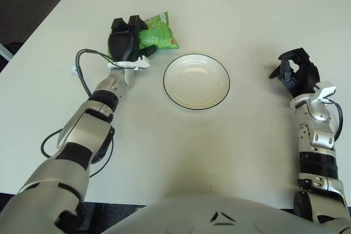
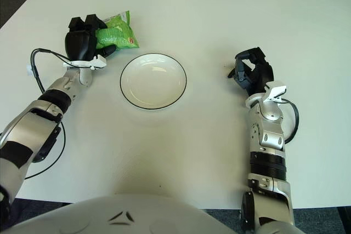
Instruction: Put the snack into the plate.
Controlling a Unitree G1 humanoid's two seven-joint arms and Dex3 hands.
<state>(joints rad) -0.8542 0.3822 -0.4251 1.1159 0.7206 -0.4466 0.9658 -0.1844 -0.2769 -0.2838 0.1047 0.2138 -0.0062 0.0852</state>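
A white table [image 1: 230,152] fills most of the frame, its far edge running along the top against a dark floor. A white plate [image 1: 196,81] with a thin dark rim sits on it just left of centre. A green snack bag [image 1: 158,34] shows at the upper left, and a black cable [image 1: 82,75] loops over the tabletop at the left.
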